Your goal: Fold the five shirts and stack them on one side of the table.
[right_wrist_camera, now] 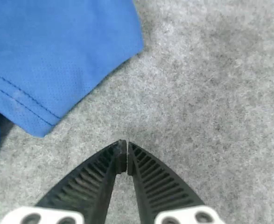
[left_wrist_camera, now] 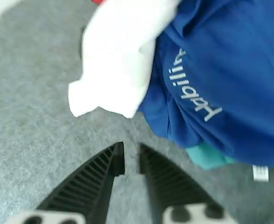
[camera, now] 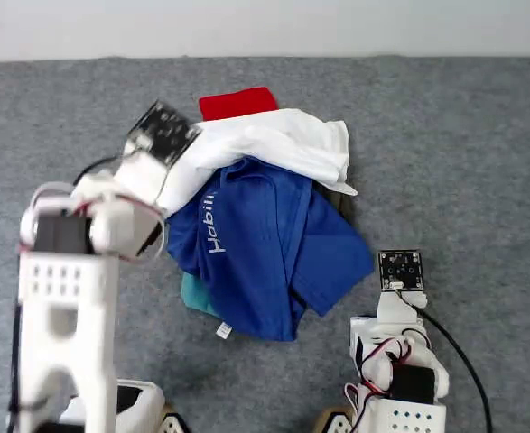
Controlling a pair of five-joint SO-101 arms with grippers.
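Observation:
A pile of shirts lies mid-table. A white shirt (camera: 274, 144) covers the back of it, with a red shirt (camera: 237, 102) showing behind. A blue shirt (camera: 255, 244) with white lettering spreads over the front. A teal shirt (camera: 195, 296) peeks out under its left edge, and a dark one (camera: 344, 203) under the white shirt's right side. My left gripper (left_wrist_camera: 131, 161) hovers over bare carpet beside the white shirt (left_wrist_camera: 118, 60) and blue shirt (left_wrist_camera: 221, 70), slightly open and holding nothing. My right gripper (right_wrist_camera: 127, 156) is shut and empty, just off a corner of the blue shirt (right_wrist_camera: 48, 51).
Grey carpet (camera: 463, 144) covers the whole table, with free room left and right of the pile. The left arm (camera: 75, 234) stands at the pile's left, the right arm (camera: 400, 343) at the front right. A white label (camera: 224, 331) sticks out under the blue shirt.

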